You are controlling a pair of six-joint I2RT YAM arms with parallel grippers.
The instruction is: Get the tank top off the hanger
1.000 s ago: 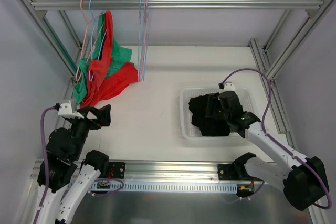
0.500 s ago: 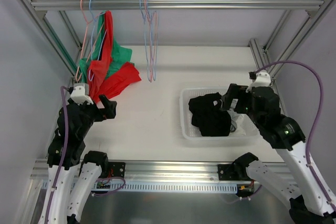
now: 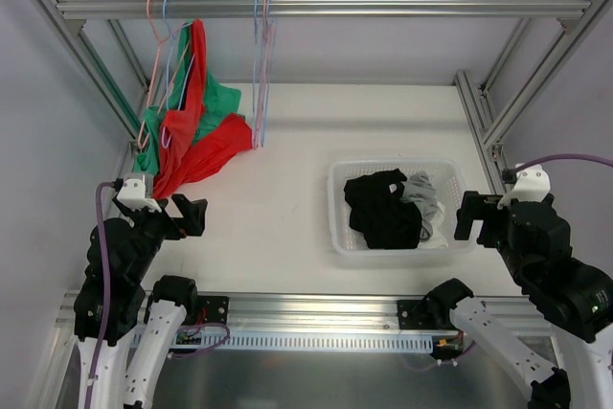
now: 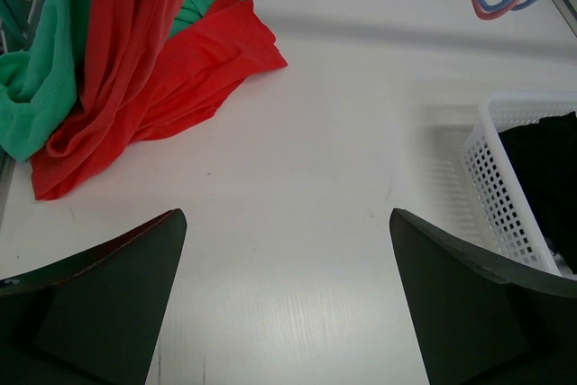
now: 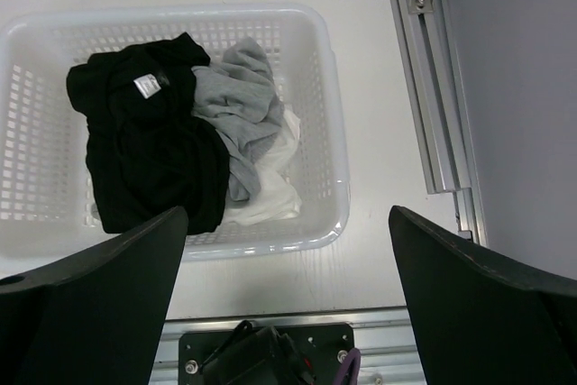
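A red tank top (image 3: 190,122) hangs from a hanger (image 3: 169,40) at the left of the rail, and its lower part is bunched on the table. It also shows in the left wrist view (image 4: 162,78). A green garment (image 3: 218,100) hangs tangled with it. My left gripper (image 3: 177,217) is open and empty, near and just in front of the red cloth and apart from it (image 4: 288,223). My right gripper (image 3: 484,219) is open and empty, raised at the right end of the basket (image 5: 288,218).
A white basket (image 3: 335,208) right of centre holds black (image 5: 149,146), grey and white clothes. Three empty hangers (image 3: 261,74) hang from the middle of the rail. Frame posts stand at both sides. An aluminium rail (image 5: 433,87) runs along the table's right edge.
My right gripper has lifted out of the basket and drawn back to the right, leaving the black clothes in it. My left gripper shifted slightly. The empty hangers swung.
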